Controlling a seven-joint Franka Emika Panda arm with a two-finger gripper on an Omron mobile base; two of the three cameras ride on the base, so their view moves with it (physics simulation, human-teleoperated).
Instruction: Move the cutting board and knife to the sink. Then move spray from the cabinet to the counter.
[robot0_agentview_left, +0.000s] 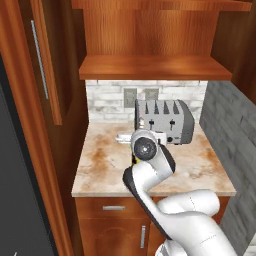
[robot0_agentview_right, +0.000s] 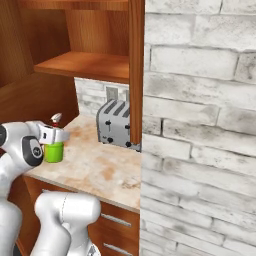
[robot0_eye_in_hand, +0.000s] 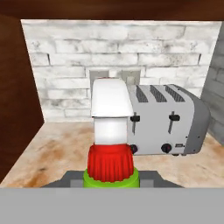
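Hand (robot0_agentview_right: 54, 136) pinching spray (robot0_agentview_right: 53, 151) over surface (robot0_agentview_right: 95, 167), left of toaster (robot0_agentview_right: 116, 124); I'd lower upright, bottle base flat, then release.

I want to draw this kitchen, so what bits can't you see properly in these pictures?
- Spray: in the right base view the gripper covers its middle; the label is hidden.
- Spray's bottom: the gripper's grey body hides it in the hand view, so whether it touches the counter is unclear.
- Toaster: the arm hides its lower left in the left base view.
- Finger tips: hidden behind the spray.
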